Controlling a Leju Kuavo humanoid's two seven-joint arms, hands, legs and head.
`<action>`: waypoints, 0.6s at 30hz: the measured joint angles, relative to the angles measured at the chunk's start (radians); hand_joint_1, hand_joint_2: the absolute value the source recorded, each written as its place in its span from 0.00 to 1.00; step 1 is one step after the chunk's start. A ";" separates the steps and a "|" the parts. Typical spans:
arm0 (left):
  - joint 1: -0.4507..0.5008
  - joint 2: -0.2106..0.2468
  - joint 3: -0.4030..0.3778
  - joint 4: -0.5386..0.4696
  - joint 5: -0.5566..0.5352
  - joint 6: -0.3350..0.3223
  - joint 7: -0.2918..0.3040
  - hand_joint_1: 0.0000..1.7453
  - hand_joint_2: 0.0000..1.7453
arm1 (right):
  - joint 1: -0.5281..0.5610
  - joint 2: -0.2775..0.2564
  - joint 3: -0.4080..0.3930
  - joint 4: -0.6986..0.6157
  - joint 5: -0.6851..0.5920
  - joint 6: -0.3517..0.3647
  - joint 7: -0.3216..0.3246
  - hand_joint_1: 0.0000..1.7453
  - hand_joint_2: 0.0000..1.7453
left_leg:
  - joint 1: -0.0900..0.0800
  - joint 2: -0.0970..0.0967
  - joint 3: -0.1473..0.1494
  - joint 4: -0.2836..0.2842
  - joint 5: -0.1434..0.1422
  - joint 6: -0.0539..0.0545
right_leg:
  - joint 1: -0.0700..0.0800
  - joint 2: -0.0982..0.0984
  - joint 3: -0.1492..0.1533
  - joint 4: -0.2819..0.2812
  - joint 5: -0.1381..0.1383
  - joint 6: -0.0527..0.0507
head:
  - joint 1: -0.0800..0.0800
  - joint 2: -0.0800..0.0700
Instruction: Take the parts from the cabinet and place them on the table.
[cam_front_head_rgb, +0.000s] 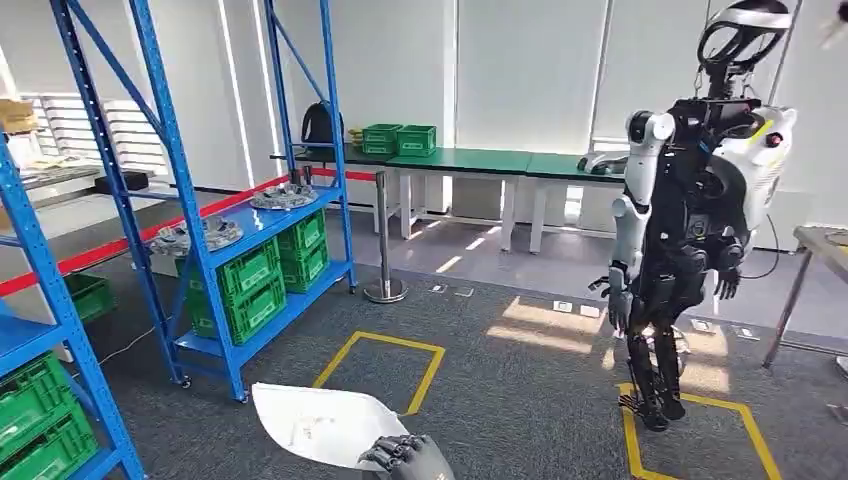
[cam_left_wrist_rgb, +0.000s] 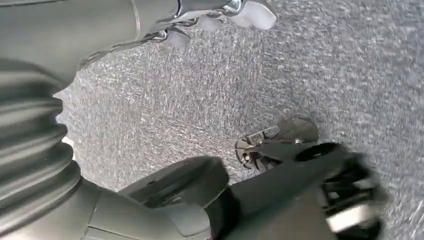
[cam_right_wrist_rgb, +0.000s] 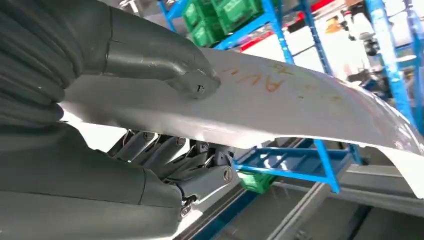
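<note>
A white curved panel part (cam_front_head_rgb: 318, 424) sits low in the head view, and my right hand (cam_front_head_rgb: 405, 458) grips its near edge. In the right wrist view the thumb (cam_right_wrist_rgb: 165, 65) presses on top of the white part (cam_right_wrist_rgb: 280, 100), which carries orange handwriting, with the darker fingers (cam_right_wrist_rgb: 175, 155) curled under it. My left hand (cam_left_wrist_rgb: 165, 190) hangs over grey carpet and holds nothing, its thumb and fingers apart. The blue cabinet rack (cam_front_head_rgb: 172, 190) stands to the left, with round metal parts (cam_front_head_rgb: 285, 197) on its middle shelf.
Green crates (cam_front_head_rgb: 262, 275) fill the rack's lower shelf. Green-topped tables (cam_front_head_rgb: 470, 160) stand at the back and a grey table (cam_front_head_rgb: 825, 240) at the right edge. Another humanoid robot (cam_front_head_rgb: 690, 220) stands on the right. A stanchion post (cam_front_head_rgb: 384, 240) and yellow floor squares (cam_front_head_rgb: 385, 370) lie ahead.
</note>
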 joint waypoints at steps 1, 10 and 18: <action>0.000 0.000 0.000 0.000 0.000 0.000 0.000 0.00 1.00 | 0.003 0.000 -0.001 0.000 0.003 0.000 0.000 1.00 1.00 | 0.000 -0.001 0.012 -0.032 0.034 0.001 | 0.000 0.013 0.000 0.001 0.000 0.000 | -0.001 0.000; 0.000 0.001 0.000 -0.001 0.008 0.000 -0.003 0.00 1.00 | 0.009 0.008 -0.013 -0.002 0.021 0.013 -0.001 1.00 1.00 | 0.006 -0.036 0.130 -0.303 0.155 0.040 | -0.008 0.059 -0.024 0.016 0.006 0.045 | 0.003 0.000; 0.018 0.010 0.000 -0.001 0.019 0.000 -0.007 0.00 1.00 | 0.002 0.041 -0.013 0.001 0.039 0.020 0.001 1.00 1.00 | 0.001 0.065 0.132 -0.301 0.146 0.049 | -0.008 -0.049 -0.074 0.148 -0.029 0.053 | 0.010 0.000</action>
